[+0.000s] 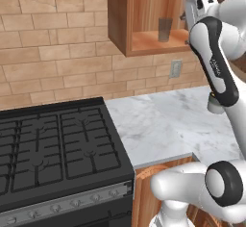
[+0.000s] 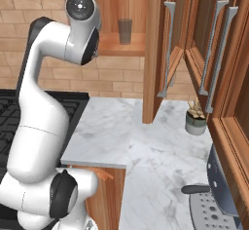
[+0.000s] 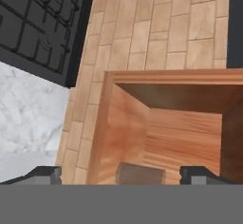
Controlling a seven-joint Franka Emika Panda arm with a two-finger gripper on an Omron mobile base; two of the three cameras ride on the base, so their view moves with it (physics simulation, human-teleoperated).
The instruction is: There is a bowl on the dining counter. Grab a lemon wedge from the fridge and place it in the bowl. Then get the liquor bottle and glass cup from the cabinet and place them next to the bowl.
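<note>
Fingers (image 3: 45, 173) apart before open cabinet (image 3: 166, 123), glass cup (image 1: 165, 29) inside, stove (image 1: 53, 149) alongside.

The white arm reaches high, its end effector (image 3: 120, 173) spread wide, holding nothing.

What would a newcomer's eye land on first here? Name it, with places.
First the big white arm reaching up toward the open wooden cabinet on the brick wall, where the glass cup stands alone on the shelf. Next the black stove at left, beside the marble worktop. In the hand view, the open gripper frames the cup.
</note>
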